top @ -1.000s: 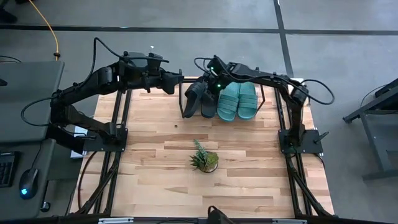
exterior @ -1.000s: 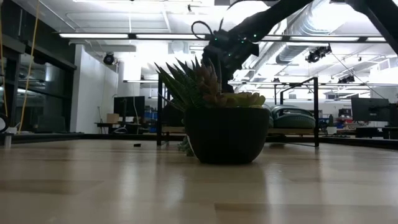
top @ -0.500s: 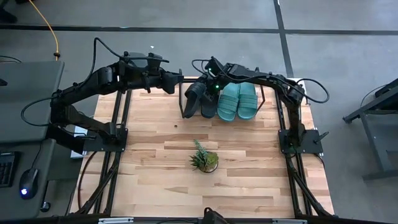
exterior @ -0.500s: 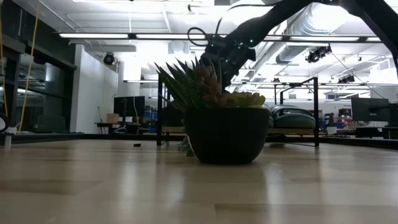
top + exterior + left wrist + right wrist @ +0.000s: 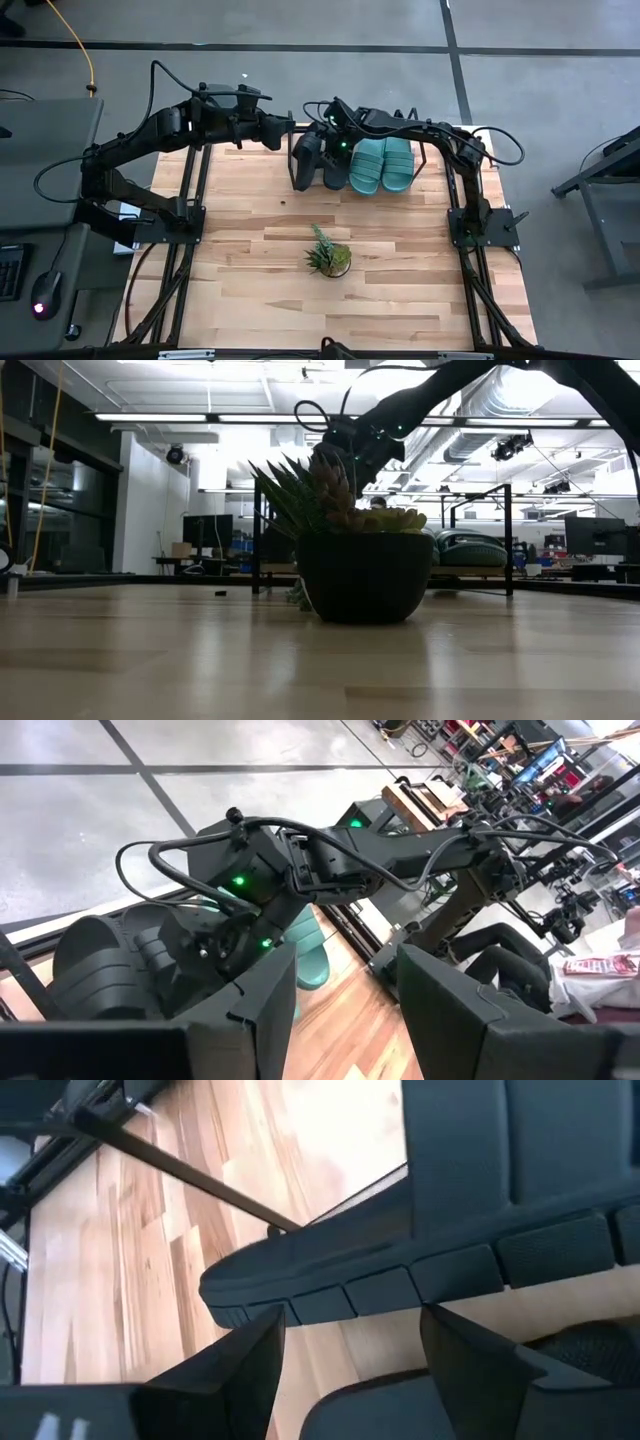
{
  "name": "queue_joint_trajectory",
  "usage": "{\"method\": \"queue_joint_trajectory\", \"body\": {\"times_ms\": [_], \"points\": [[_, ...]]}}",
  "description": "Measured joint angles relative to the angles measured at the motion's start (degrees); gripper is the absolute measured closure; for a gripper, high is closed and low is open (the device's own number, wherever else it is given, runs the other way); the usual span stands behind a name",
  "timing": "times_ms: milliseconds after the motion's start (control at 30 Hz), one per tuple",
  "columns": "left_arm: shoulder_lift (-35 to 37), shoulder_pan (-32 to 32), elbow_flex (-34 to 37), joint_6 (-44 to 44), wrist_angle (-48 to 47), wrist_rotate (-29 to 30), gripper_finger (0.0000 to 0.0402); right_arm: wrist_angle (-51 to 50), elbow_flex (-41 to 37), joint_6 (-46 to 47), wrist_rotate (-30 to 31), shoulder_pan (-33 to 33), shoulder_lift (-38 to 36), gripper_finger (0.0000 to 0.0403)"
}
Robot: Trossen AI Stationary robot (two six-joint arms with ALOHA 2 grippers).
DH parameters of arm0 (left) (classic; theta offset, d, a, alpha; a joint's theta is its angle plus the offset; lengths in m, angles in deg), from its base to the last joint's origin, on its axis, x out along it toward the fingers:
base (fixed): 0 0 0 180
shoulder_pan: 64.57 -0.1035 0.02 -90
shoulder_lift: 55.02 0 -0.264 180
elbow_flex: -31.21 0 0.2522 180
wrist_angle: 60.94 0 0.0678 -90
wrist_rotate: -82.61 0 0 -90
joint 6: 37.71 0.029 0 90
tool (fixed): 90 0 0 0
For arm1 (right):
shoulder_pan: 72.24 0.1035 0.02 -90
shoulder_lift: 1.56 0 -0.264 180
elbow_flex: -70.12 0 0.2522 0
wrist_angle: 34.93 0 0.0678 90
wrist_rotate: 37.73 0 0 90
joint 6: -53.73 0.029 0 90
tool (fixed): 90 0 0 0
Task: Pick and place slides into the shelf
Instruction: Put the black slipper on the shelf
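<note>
The right gripper point(image 5: 322, 150) stands with its jaws partly open and clasping nothing, poised just over a black slide point(image 5: 303, 160) at the upper centre of the high view. In the right wrist view the two dark fingers point(image 5: 262, 1370) frame the ribbed sole edge of that black slide point(image 5: 400, 1275) without touching it, which suggests the arm is lining up a grasp or nudging the sandal straight. This slide sits tilted at the left end of the row, not yet lying flat like its neighbours.

Beside it on the shelf point(image 5: 420, 190) rest a second black slide point(image 5: 335, 170) and, to the right, the two teal-green slides point(image 5: 382, 163) laid side by side, toes pointing toward the bottom of the frame. The neat pairing implies most of the sorting is done, with only the tilted one left to settle.

The left gripper point(image 5: 285, 133) waits just to the left of the row, jaws partly parted and empty, its wrist camera aimed at the other arm's wrist. A small potted plant point(image 5: 328, 257) stands well apart at the centre of the wooden table point(image 5: 250, 290), and fills the middle of the low view point(image 5: 365, 565).
</note>
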Motion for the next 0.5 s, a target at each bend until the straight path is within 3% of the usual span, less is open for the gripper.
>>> {"method": "queue_joint_trajectory", "body": {"times_ms": [233, 500], "points": [[0.00, 0.00, 0.00, 0.00, 0.00, 0.01, 0.0245, 0.22, 0.00, 3.30, 2.45, -0.02, 0.00, 0.0178], [0.00, 0.00, 0.00, -0.02, 0.02, 0.02, 0.0245, -9.86, 2.29, 2.84, 7.97, 0.14, 0.00, 0.0179]]}}
